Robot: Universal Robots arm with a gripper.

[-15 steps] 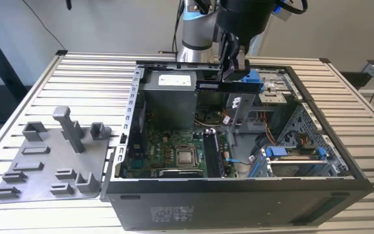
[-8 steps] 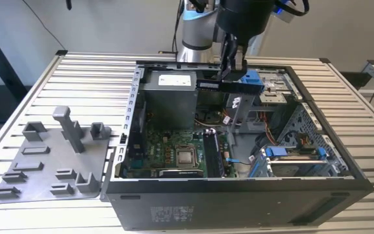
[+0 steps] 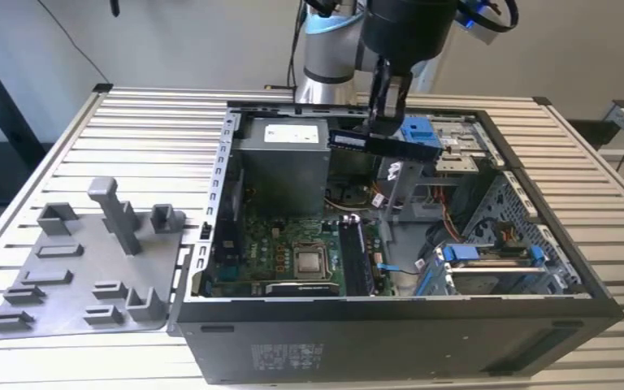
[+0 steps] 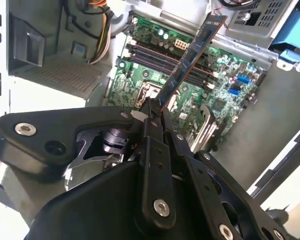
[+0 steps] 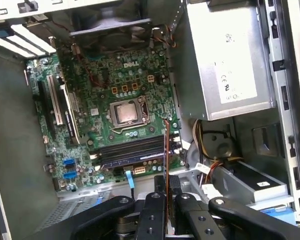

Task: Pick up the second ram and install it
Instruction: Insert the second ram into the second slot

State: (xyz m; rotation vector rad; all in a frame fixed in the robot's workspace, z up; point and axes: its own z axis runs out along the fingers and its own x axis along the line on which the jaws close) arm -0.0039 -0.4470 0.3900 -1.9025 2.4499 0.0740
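The exterior view looks down aslant from farther off on the open computer case (image 3: 399, 345); both wrist views peer closely past the gripper (image 4: 152, 107) (image 5: 166, 182) onto its motherboard (image 3: 270, 237) (image 4: 225, 100) (image 5: 140, 80); all three share it.

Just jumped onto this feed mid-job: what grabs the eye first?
The gripper holds the second ram in the air above the open computer case. Below lies the green motherboard; a grey tray sits outside the case on the exterior view's left.
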